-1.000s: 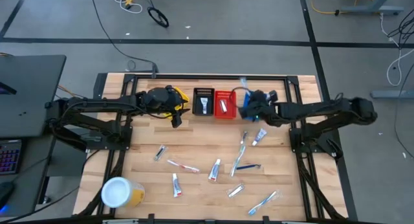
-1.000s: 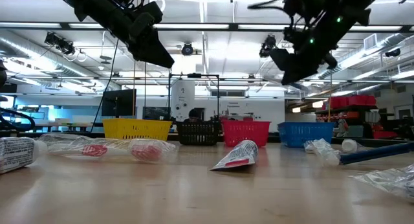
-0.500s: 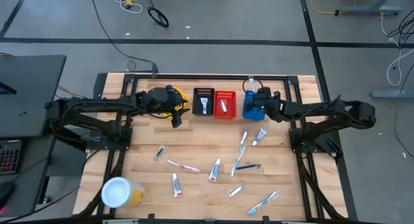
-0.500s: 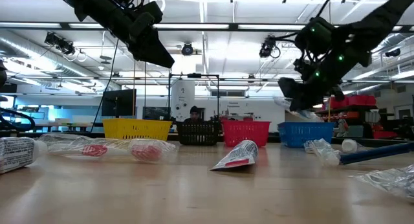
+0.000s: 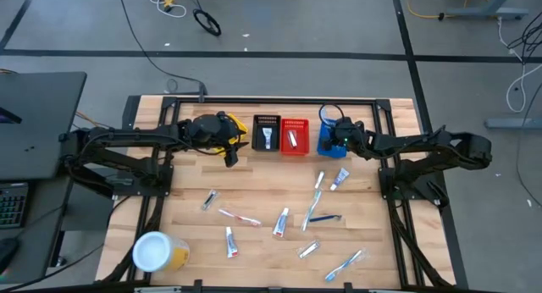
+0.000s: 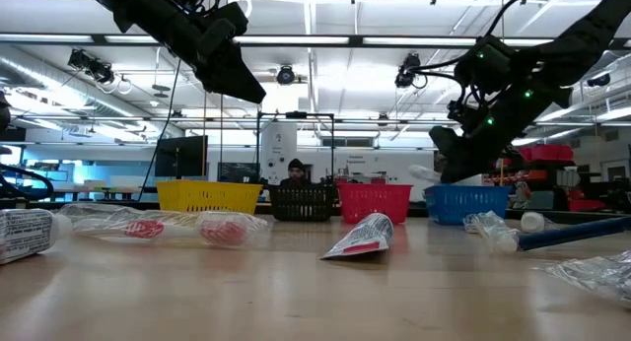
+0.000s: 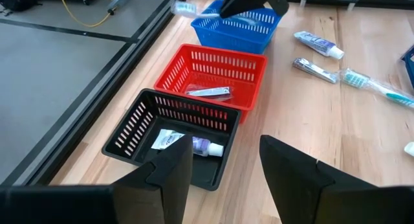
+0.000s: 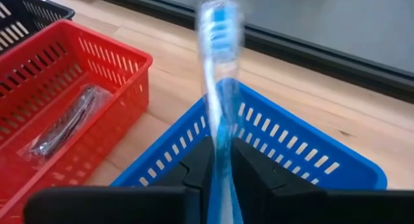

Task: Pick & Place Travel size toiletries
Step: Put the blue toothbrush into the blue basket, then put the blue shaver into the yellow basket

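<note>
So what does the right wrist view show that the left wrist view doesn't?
Only the right wrist view shows the right gripper shut on a blue and white toothbrush, close up over the blue basket.

Only the left wrist view shows the black basket with a small tube inside, loose toiletries on the table, and the left gripper's open fingers.

Both show the red basket holding a silvery packet, and the blue basket.
</note>
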